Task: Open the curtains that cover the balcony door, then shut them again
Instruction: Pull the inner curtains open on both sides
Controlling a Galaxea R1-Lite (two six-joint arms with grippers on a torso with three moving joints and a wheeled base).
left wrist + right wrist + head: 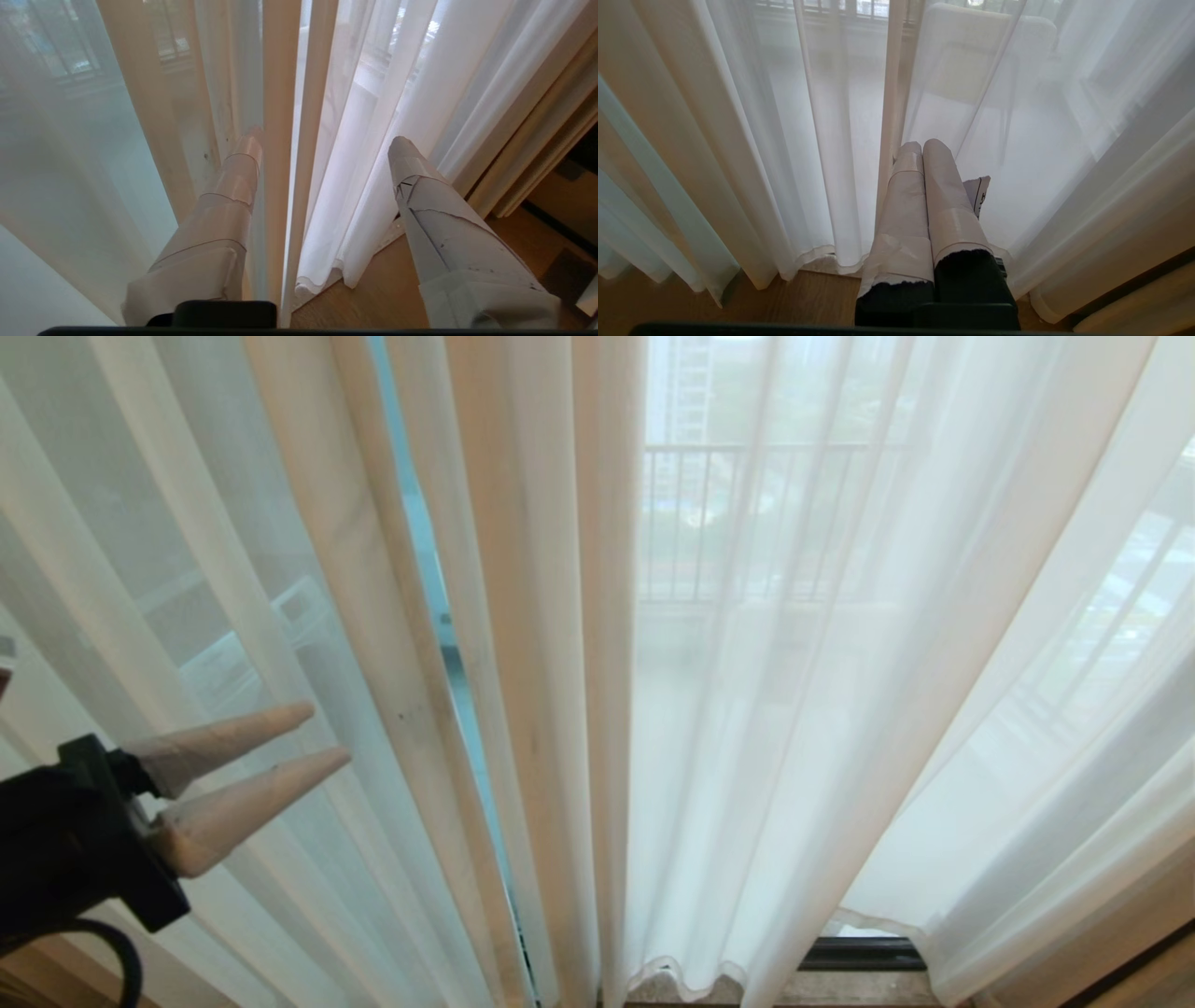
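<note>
The curtains (747, 709) hang closed across the whole head view, sheer white panels in long vertical folds. Their wavy hem stops just above the stone sill (822, 989) at the foot of the glass. Through the fabric the balcony door (864, 954) shows only as a short stretch of dark bottom frame below the hem, and a thin strip of glass (439, 607) shows in the narrow gap between two folds left of the curtains' middle. Beyond the fabric a balcony railing (747, 523) shows faintly.

The left hand (322, 737) is raised at the lower left of the curtains, its two taped, cone-shaped fingers (243, 803) pointing at the fabric. They stand clearly apart with nothing between them, and hold nothing. In the left wrist view the spread fingers (224, 205) frame a bundle of folds near the curtains' gap; whether the tips touch the fabric cannot be told. The curtains' hem there hangs just above the wooden floor (373, 289).

The right hand (922, 147) is seen only in its own wrist view, low before the curtains, its taped fingers (943, 200) pressed together side by side and gripping nothing. Its tips lie close against a vertical fold.
</note>
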